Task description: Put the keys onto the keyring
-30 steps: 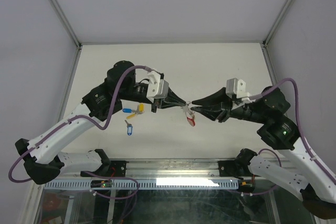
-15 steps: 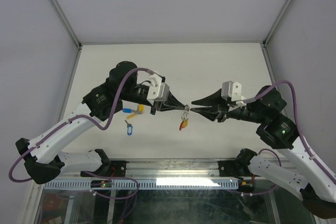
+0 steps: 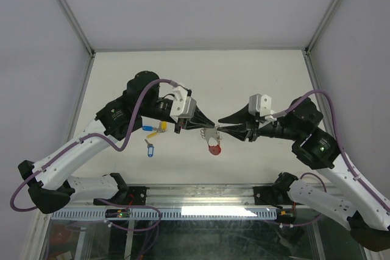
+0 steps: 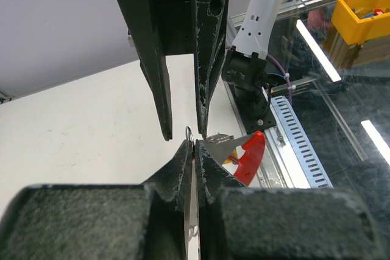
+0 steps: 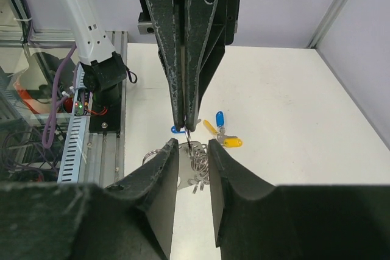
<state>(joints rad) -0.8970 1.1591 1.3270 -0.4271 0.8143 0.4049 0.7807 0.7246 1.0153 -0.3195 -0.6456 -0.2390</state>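
Over white table [image 3: 256, 77], keyring [image 3: 213, 148] dangles pinched in left gripper [image 3: 206, 130], beside right gripper [image 3: 221, 129].

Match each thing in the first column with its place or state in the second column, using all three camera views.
Column one:
1. left gripper
2. right gripper
3. red crescent
4. lone blue-tagged key

Column two:
A. lying flat on the table
B. shut on the keyring
C. jaws apart
D. hanging near both gripper tips

Pairs: 1-B, 2-C, 3-D, 4-A
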